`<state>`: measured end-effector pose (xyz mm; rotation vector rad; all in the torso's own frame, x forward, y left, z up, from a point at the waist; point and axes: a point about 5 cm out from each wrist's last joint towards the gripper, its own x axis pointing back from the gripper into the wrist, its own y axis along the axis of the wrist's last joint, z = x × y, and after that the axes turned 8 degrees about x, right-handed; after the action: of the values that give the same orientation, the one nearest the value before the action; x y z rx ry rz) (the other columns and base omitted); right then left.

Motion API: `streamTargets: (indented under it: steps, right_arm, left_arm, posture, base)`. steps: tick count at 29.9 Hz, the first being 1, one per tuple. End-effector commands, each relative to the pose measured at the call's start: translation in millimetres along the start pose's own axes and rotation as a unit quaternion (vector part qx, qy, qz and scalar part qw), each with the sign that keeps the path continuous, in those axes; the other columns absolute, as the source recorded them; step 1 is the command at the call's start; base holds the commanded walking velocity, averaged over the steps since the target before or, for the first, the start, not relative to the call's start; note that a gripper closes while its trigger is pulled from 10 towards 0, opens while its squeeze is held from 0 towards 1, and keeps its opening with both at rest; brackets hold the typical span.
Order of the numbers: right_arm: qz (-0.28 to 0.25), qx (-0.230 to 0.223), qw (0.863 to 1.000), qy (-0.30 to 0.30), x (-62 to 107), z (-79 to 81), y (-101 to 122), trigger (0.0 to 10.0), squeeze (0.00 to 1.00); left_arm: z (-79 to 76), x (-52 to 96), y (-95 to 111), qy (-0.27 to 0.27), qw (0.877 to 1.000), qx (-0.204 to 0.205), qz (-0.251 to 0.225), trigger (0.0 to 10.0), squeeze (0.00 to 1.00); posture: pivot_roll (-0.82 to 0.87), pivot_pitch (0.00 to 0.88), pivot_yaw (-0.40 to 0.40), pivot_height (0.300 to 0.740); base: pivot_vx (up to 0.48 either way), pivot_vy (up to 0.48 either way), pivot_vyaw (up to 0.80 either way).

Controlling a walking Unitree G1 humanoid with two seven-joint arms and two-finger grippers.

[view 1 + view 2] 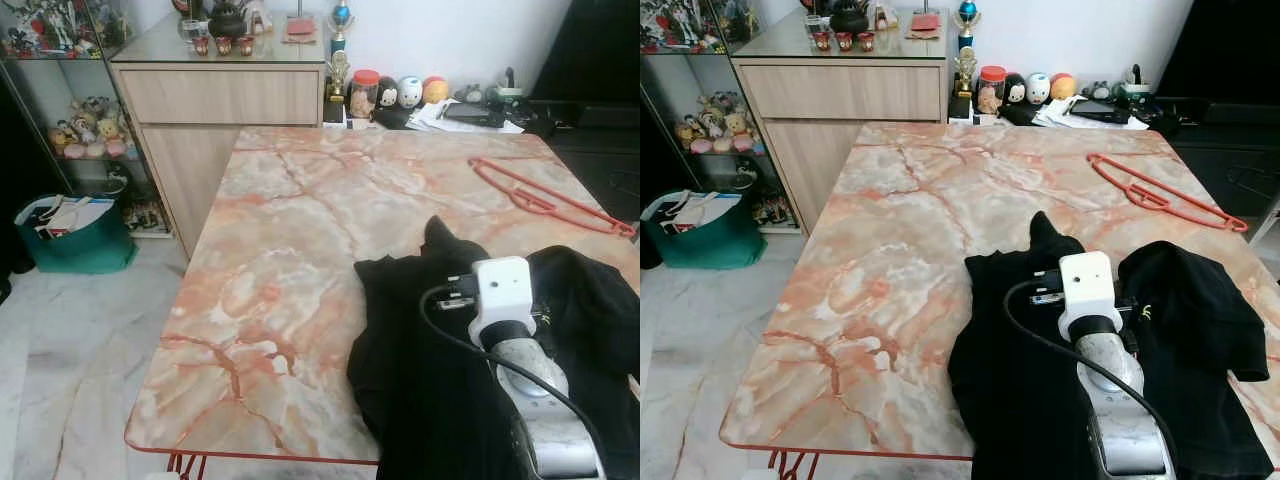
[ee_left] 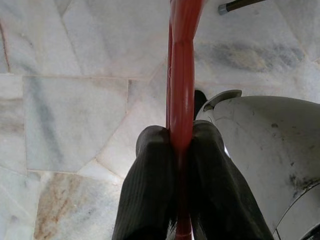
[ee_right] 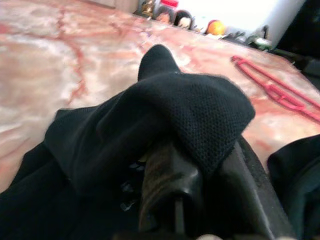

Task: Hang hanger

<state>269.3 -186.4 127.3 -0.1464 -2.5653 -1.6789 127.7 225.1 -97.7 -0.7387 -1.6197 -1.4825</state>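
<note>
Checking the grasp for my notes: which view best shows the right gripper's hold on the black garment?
The right wrist view: the right gripper has black garment fabric bunched over its fingers. Both eye views show the arm over the garment on the marble table, fingers hidden. The left wrist view shows none.

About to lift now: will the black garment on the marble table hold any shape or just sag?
Probably sags: the black garment lies crumpled, and a fold drapes limply over the right gripper. Likely light, being thin mesh-like knit. It may slide easily, since the marble table looks glossy.
</note>
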Motion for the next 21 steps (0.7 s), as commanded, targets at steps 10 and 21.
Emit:
streamTargets:
  steps: [10, 21]
  right_arm:
    - [-0.002, -0.01, 1.0, -0.001, 6.0, -1.2, 7.3, 10.0, 1.0]
    - [-0.001, -0.015, 1.0, -0.004, 10.2, -1.0, 7.0, 10.0, 1.0]
  left_arm:
    - [-4.8, 1.0, -10.4, -0.01, 1.0, -0.013, 0.024, 10.0, 0.0]
    - [-5.2, 1.0, -10.9, -0.011, 0.999, -0.014, 0.026, 10.0, 0.0]
  posture:
    - [0.01, 0.0, -0.035, 0.74]
    - [0.01, 0.0, -0.039, 0.74]
  base:
    - [0.0, 0.0, 0.0]
    - [0.0, 0.0, 0.0]
